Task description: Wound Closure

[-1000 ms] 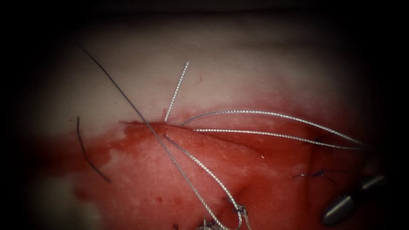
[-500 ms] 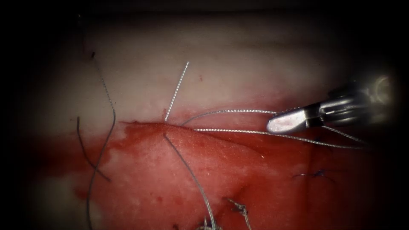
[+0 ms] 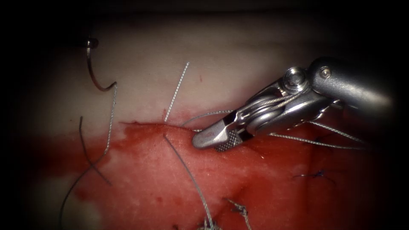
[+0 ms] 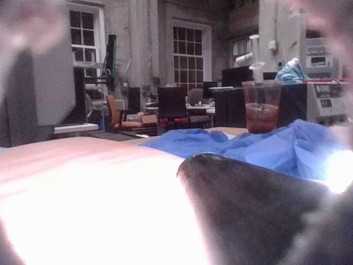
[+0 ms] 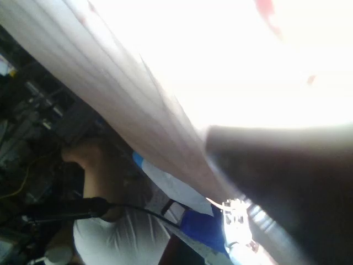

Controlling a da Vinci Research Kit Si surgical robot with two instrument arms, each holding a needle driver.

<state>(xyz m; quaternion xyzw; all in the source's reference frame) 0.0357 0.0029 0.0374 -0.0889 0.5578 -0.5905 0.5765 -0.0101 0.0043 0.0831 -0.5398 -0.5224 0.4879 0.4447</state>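
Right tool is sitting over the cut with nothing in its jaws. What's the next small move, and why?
Probably ease the right tool left and down toward the thread coming out below the cut. Its jaws stand slightly apart and hold nothing, while the needle appears to lie out of the tissue, well left of the cut, with thread trailing from its end.

One needle point(image 3: 94, 70) — one hand point(image 3: 213, 138), one tissue point(image 3: 238, 55)

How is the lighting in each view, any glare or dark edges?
Endoscope view: bright centre, dark rim; the needle sits near that rim left of the cut, seemingly free of the tissue; the right tool glints, jaws open, holding nothing. Left wrist view: glare washes the tissue beside the left tool, its hold untellable. Right wrist view: glare whitens the tissue.
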